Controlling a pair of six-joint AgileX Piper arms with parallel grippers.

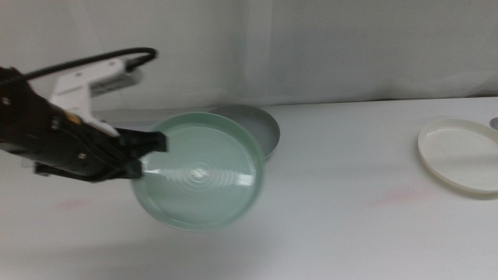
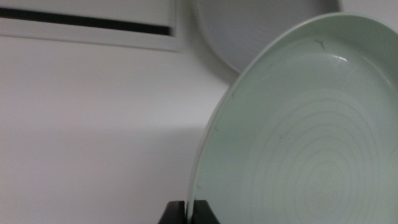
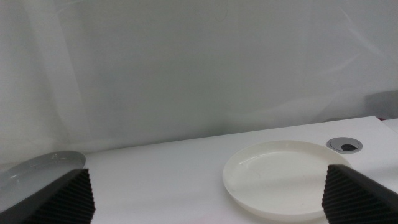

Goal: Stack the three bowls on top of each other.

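Above the table (image 1: pixel 327 187), the left gripper (image 1: pixel 152 145) pinches the mint green bowl (image 1: pixel 198 171) by its rim, tilted and seemingly overlapping the grey bowl (image 1: pixel 261 124) behind it. The right gripper (image 3: pixel 205 193) waits with jaws spread, facing the cream-white bowl (image 1: pixel 459 155) at the far right.

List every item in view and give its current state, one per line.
Green bowl: lifted, tilted, rim pinched by left claw.
Grey bowl: on the table, behind the green bowl, nothing in it.
White bowl: on the table at the right, apart, empty.
Left claw: shut on the green bowl's rim.
Right claw: open, facing the white bowl, holding nothing.
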